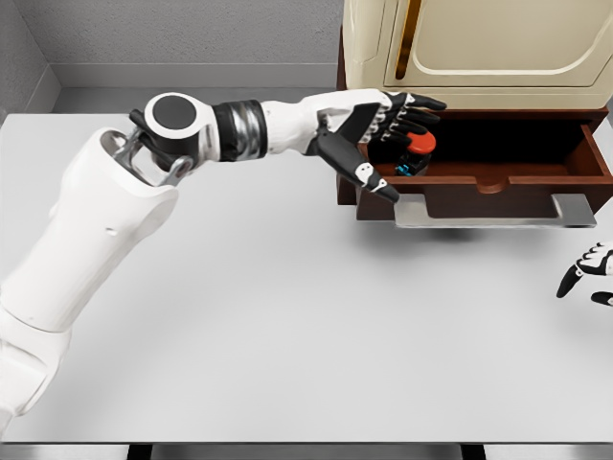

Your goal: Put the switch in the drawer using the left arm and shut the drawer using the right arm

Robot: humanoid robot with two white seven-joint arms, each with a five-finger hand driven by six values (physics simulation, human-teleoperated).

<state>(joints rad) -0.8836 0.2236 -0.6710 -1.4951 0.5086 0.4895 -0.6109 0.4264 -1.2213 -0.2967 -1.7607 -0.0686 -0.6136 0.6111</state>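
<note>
At the worktop's [287, 316] right edge the right robot hand [586, 271] rests, fingers curled and empty, near the drawer's [479, 187] handle [493, 213], while farther back the left robot hand [388, 129] hovers open over the switch [417, 151], which lies inside the open drawer.

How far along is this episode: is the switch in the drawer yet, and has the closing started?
Done: the switch already sits inside the open drawer, at its left end. In hand: the left robot hand is over it with fingers spread, apparently letting go rather than gripping. Left: pulling that arm clear, then closing. The drawer is fully pulled out, and the right robot hand rests at the table's right edge, away from the handle.
</note>
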